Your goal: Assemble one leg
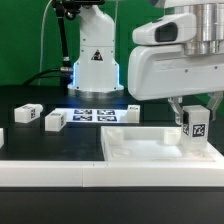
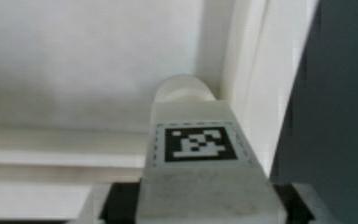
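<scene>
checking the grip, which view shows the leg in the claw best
The wrist view: the leg fills the middle, tag facing the camera, claw on both sides. The exterior view shows it small, in the claw over the white tray.

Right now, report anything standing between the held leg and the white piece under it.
Nothing visible. The pincer grips the leg over a corner of the white tray-like piece, at the exterior view's right; the wrist view shows white surface beyond the leg.

Fingers (image 2: pixel 123 205) clamp the leg (image 2: pixel 197 110) (tag toward camera) over white tray (image 2: pixel 87 140).
</scene>
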`<state>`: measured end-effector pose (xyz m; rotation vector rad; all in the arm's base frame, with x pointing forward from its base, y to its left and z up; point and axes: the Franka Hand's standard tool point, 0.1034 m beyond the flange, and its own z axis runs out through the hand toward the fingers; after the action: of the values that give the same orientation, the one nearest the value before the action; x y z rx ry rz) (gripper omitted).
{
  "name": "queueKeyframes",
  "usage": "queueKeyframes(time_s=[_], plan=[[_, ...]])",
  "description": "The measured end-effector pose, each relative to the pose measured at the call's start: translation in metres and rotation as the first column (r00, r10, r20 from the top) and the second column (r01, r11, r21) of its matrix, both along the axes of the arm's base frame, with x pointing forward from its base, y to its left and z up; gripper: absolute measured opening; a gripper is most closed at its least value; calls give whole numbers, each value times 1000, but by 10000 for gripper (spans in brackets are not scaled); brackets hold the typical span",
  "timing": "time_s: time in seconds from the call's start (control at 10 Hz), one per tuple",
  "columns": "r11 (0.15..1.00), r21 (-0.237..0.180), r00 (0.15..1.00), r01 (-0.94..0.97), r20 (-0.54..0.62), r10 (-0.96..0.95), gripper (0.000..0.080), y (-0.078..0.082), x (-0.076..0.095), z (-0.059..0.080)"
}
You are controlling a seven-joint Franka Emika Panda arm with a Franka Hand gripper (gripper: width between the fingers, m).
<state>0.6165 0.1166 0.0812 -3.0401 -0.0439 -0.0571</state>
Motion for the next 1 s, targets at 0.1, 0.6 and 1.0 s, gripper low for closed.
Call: queueKeyframes(time_s=[0.1,0.6,1.0], plan=[[996,3,996,94,-4,-94,291,0,0,0],[711,22,711,703,-35,-702,291,0,2,-1],[445,26,446,895,-82,-891,292,1,4,-2]])
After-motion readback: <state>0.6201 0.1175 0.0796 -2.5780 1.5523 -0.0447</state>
